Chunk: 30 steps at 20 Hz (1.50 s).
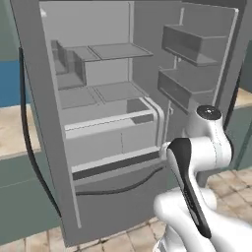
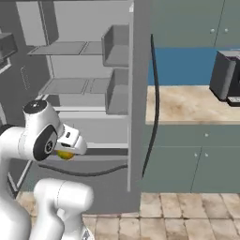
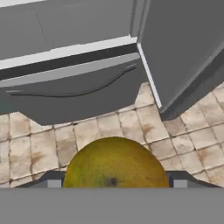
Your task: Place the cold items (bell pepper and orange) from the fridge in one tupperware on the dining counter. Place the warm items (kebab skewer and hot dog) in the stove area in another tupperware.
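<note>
In the hand view a round yellow-orange orange (image 3: 114, 162) sits between my two dark fingertips, and my gripper (image 3: 113, 183) is shut on it. It hangs above the tiled floor, in front of the fridge's bottom drawer. From the right base view the orange (image 2: 65, 155) peeks out just under the white hand, where the gripper (image 2: 66, 152) holds it low in front of the open fridge (image 2: 79, 70).
The fridge (image 1: 103, 83) stands open with bare grey shelves, and its door (image 1: 197, 59) with two bins swings out to the right. To the fridge's right, a beige counter (image 2: 187, 105) over green cabinets carries a dark appliance (image 2: 227, 75). Tiled floor (image 3: 105, 127) lies below.
</note>
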Motion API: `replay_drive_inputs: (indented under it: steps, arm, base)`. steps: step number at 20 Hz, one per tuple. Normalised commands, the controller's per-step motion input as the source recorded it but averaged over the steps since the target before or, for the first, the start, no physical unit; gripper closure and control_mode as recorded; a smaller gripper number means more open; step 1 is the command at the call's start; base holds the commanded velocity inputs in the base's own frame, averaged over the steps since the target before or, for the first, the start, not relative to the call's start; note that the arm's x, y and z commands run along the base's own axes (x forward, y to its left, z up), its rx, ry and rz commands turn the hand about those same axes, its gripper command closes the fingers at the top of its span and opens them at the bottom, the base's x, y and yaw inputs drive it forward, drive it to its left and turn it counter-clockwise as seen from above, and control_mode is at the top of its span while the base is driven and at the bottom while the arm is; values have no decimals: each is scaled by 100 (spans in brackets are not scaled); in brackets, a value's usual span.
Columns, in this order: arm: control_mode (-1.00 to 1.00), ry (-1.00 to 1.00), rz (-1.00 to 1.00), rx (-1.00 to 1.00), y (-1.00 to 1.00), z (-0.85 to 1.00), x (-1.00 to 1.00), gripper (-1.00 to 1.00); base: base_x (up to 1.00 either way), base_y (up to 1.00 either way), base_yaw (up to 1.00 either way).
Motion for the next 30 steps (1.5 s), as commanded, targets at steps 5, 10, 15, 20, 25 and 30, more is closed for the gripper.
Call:
replay_drive_inputs:
  steps: [5, 10, 15, 20, 25, 30]
  arm:
    - [100, 0, 0, 0, 0, 0, 0, 100]
    - [100, 0, 0, 0, 0, 0, 0, 100]
    - [100, 0, 0, 0, 0, 0, 0, 100]
    - [100, 0, 0, 0, 0, 0, 0, 100]
    - [100, 0, 0, 0, 0, 0, 0, 100]
    - [100, 0, 0, 0, 0, 0, 0, 100]
  base:
    - [-71, 1, -77]
    - [-14, 0, -93]
    - [0, -1, -97]
    - [9, -55, -77]
    - [45, -59, -61]
    - [93, -27, -40]
